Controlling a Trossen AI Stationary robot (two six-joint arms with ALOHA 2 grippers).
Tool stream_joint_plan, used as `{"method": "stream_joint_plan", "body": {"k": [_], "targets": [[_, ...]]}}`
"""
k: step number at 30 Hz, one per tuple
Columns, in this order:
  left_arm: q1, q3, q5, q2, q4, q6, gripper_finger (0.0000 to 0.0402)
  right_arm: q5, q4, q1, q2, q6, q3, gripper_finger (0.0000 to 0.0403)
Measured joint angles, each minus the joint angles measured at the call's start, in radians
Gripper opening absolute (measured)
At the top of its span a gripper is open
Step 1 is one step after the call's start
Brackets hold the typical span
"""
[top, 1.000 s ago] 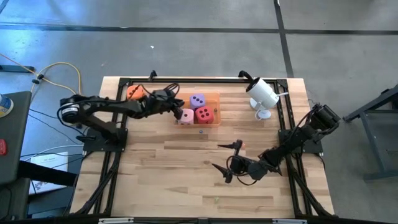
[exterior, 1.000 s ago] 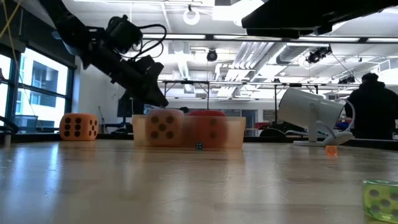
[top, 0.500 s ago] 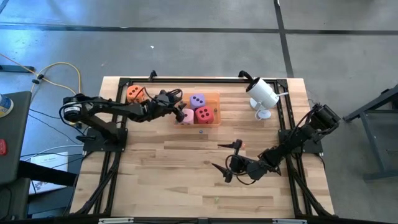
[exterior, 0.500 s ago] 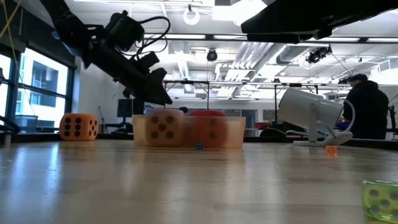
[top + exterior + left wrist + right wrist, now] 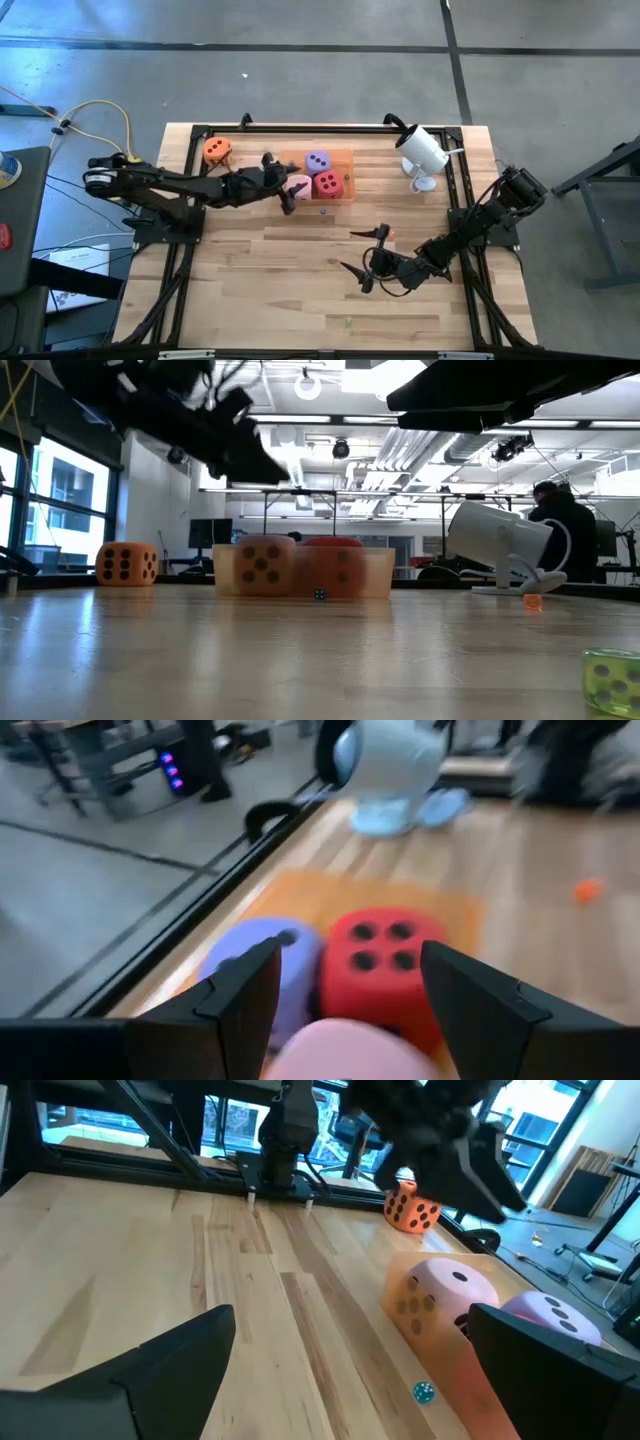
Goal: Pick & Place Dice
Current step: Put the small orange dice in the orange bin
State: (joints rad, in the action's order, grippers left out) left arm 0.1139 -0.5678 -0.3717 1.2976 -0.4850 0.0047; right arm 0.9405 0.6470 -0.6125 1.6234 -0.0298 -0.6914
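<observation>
Left tool (image 5: 285,183) now drawn back from pink die (image 5: 298,185), fingers apart, empty; right tool (image 5: 366,258) wide apart.

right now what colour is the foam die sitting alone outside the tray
Orange with dark pips: the soft orange foam die beside the translucent orange tray, clearest in the low view.

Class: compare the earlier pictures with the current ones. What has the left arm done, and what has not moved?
The left gripper has opened near the pink die in the orange tray, and lifted back. The red die, purple die, orange die and open right gripper stayed put.
</observation>
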Motion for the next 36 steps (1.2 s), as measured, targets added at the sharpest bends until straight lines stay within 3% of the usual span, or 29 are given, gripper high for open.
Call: {"method": "stream_joint_plan", "body": {"k": [5,11,18,22,36], "targets": [[-0.095,0.0,0.0,-0.086,0.05,-0.126,0.0235,0.002,0.002,0.0,0.0,-0.009,0.0,0.0393],[-0.206,0.0,0.001,-0.122,0.143,-0.147,0.0235,-0.025,0.016,-0.001,0.0,-0.054,0.0,0.0393],[-0.314,0.0,0.001,-0.122,0.151,-0.16,0.0235,0.176,0.052,-0.017,0.0,-0.009,0.0,0.0393],[-0.359,0.0,0.001,-0.122,0.15,-0.163,0.0235,0.207,0.112,-0.028,0.0,0.03,0.0,0.0393],[-0.398,0.0,0.0,-0.122,0.149,-0.162,0.0235,-0.101,0.156,0.03,0.0,-0.053,0.0,0.0393]]}}
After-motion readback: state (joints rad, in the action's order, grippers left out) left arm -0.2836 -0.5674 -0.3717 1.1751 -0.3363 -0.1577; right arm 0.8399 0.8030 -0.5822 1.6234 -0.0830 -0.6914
